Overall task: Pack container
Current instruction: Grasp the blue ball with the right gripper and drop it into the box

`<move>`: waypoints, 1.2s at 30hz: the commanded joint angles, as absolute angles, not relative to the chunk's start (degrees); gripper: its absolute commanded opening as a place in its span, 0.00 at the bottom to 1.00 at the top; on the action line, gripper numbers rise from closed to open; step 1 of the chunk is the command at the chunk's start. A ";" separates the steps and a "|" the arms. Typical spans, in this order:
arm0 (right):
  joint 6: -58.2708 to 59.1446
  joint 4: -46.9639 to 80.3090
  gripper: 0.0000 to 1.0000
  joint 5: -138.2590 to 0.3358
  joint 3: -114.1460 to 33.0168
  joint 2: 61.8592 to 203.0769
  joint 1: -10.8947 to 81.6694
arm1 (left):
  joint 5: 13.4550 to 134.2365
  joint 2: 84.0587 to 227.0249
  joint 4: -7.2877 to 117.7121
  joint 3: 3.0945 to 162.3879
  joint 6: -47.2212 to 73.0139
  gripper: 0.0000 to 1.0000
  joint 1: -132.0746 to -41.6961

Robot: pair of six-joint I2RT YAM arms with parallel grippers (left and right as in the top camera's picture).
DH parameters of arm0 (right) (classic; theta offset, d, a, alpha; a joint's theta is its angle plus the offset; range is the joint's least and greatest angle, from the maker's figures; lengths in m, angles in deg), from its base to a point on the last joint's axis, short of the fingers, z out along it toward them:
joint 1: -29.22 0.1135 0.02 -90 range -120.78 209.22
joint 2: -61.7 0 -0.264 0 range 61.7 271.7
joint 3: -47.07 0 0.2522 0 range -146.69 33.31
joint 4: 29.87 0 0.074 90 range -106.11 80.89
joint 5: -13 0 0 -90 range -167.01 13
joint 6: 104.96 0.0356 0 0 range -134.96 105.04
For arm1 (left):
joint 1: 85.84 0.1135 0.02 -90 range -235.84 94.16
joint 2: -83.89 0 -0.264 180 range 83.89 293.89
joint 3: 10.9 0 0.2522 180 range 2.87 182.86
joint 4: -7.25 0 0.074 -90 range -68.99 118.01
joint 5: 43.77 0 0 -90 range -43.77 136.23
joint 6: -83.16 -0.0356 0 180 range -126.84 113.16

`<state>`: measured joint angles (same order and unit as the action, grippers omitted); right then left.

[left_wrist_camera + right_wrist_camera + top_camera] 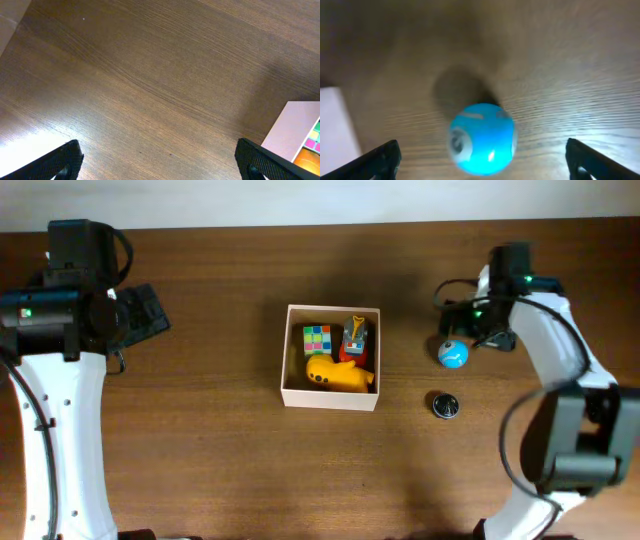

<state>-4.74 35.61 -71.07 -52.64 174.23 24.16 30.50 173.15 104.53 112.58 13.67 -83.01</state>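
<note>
The container (pixel 291 355) is a square white-walled box at the table's middle; its white corner shows in the left wrist view (pixel 292 131). It holds a yellow toy (pixel 336 375), a colour cube (pixel 317 338) and a small blue-orange toy (pixel 356 336). A blue ball (pixel 453 354) lies on the table right of the box; in the right wrist view (pixel 482 138) it sits between my right gripper's (pixel 482 162) open fingers, untouched. My left gripper (pixel 159 162) is open and empty over bare wood left of the box.
A small round black-and-silver object (pixel 445 404) lies on the table in front of the blue ball. The left arm (pixel 60 380) stands at the left edge, the right arm (pixel 560 380) at the right.
</note>
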 commanded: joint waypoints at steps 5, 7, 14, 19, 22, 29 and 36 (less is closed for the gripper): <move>-3.74 35.68 0.86 -69.67 -52.07 180.89 24.08 | 29.89 173.02 104.62 112.64 12.78 0.99 -82.68; -3.52 35.70 0.77 -69.52 -51.98 181.24 24.08 | 29.89 173.02 104.62 112.64 12.78 0.99 -82.68; -3.56 36.22 0.45 -68.56 -52.01 180.78 25.89 | 29.89 173.02 104.62 112.64 12.78 0.99 -82.68; -4.24 39.02 0.41 -68.60 -55.33 177.22 29.58 | 29.89 173.02 104.62 112.64 12.78 0.99 -82.68; -5.09 42.41 0.41 -68.64 -59.94 173.40 33.28 | 29.89 173.02 104.62 112.64 12.78 0.99 -82.68; -5.05 48.68 0.41 -68.60 -69.36 166.82 42.15 | 29.89 173.02 104.62 112.64 12.78 0.99 -82.68; -5.03 48.03 0.42 -68.62 -68.60 167.10 55.14 | 29.89 173.02 104.62 112.64 12.78 0.99 -82.68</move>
<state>-4.66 48.40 -68.97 -69.91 164.91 49.71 30.50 173.15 104.55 112.58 13.67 -83.01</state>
